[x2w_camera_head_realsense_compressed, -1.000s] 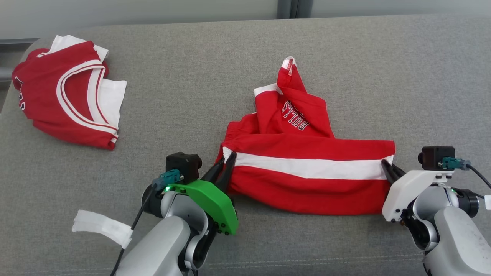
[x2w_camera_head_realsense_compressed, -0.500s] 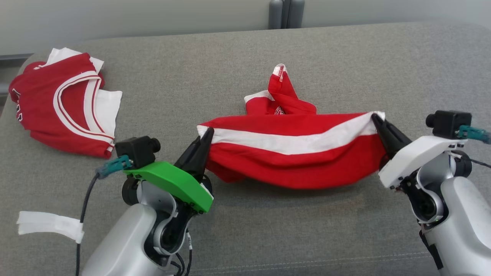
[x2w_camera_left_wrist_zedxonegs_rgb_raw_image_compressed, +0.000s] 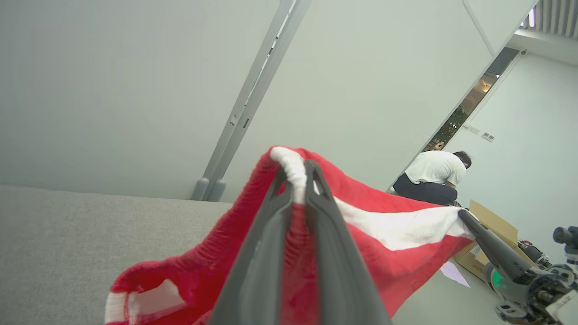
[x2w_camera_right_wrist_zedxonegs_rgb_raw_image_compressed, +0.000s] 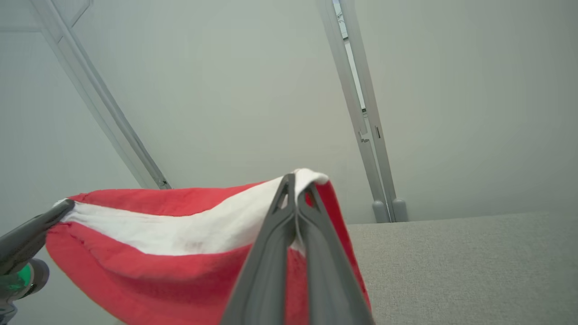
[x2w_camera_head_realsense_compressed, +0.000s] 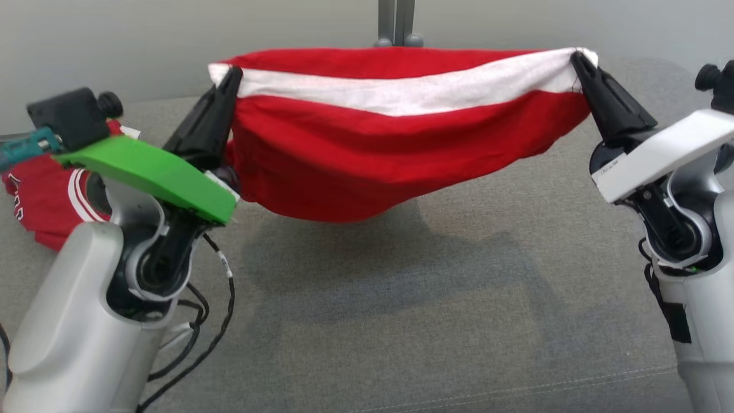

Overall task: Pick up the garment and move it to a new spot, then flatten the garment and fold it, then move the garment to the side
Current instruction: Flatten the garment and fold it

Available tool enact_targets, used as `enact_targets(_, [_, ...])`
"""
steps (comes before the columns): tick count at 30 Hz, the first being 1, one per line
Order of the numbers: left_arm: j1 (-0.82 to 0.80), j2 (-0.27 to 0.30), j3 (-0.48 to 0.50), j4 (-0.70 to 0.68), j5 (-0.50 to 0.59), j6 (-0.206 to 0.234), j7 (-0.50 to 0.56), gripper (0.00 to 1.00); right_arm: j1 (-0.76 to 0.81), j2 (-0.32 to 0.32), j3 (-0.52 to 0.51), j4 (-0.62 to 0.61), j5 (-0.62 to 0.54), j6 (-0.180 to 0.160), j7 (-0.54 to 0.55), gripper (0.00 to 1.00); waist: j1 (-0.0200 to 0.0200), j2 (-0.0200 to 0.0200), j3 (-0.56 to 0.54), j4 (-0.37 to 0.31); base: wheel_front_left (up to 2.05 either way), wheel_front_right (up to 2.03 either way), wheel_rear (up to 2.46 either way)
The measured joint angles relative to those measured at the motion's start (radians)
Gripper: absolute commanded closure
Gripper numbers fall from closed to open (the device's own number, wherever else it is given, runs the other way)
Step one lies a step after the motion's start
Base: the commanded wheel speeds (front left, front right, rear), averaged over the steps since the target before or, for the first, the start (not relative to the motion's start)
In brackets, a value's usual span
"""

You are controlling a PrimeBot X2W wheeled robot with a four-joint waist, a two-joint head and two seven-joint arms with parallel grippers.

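Garment (x2w_camera_head_realsense_compressed: 401, 149) hangs stretched mid-air.
Left end effector (x2w_camera_head_realsense_compressed: 232, 72) and right end effector (x2w_camera_head_realsense_compressed: 575, 56) each clench one upper corner.

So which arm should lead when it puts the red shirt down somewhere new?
Probably the right. Both jaws are shut on the lifted garment, but bare grey surface lies on the right side, while another jersey sits by the left arm.
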Motion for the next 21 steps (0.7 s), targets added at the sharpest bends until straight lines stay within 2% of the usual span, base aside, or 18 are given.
enact_targets(7, [-0.189, 0.025, 0.054, -0.036, -0.025, 0.05, 0.081, 1.0, -0.148, 0.033, -0.04, -0.038, -0.005, 0.0, 0.077, 1.0, 0.0, 0.0, 0.01, -0.024, 0.0, 0.0, 0.0])
enact_targets(10, [-0.274, 0.032, 0.048, 0.022, -0.014, 0.06, 0.119, 1.0, -0.228, 0.059, -0.036, 0.009, -0.028, 0.0, 0.104, 1.0, 0.0, 0.0, 0.033, -0.032, 0.0, 0.0, 0.0])
enact_targets(13, [-0.352, 0.039, 0.014, 0.117, 0.028, 0.061, 0.147, 1.0, -0.314, 0.09, -0.018, 0.108, -0.061, 0.0, 0.111, 1.0, 0.0, 0.0, 0.064, -0.042, 0.0, 0.0, 0.0])
enact_targets(17, [-0.464, 0.049, -0.013, 0.27, 0.11, 0.042, 0.105, 1.0, -0.479, 0.138, -0.013, 0.299, -0.136, 0.0, 0.027, 1.0, 0.0, 0.0, 0.114, -0.061, 0.0, 0.0, 0.0])
enact_targets(21, [-0.618, 0.028, -0.002, 0.391, 0.205, 0.001, -0.059, 1.0, -0.669, 0.17, -0.057, 0.467, -0.225, 0.001, -0.158, 1.0, 0.0, 0.0, 0.164, -0.087, 0.0, 0.0, 0.0])
